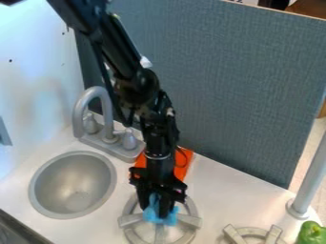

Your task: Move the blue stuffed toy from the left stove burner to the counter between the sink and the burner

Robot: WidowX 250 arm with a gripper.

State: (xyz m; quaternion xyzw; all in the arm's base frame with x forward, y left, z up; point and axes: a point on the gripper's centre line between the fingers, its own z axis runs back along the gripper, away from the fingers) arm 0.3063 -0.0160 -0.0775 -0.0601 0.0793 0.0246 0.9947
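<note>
Over the left stove burner (132,233), at the lower middle of the camera view, the black gripper (161,209) hangs pointing down. It is shut on a small light-blue thing (151,214), which shows around the fingertips just above the burner's grate. What the blue thing is, and whether it touches the grate, I cannot tell. Behind the gripper, an orange-red flat item (185,164) lies on the counter against the grey panel, partly hidden by the arm.
At the left is a round metal sink (73,186) with a grey faucet (96,102) behind it. A second burner (255,233) is at the bottom right, beside a green pepper (312,233). A grey post (310,178) stands at the right, and a grey panel (235,90) rises behind the counter.
</note>
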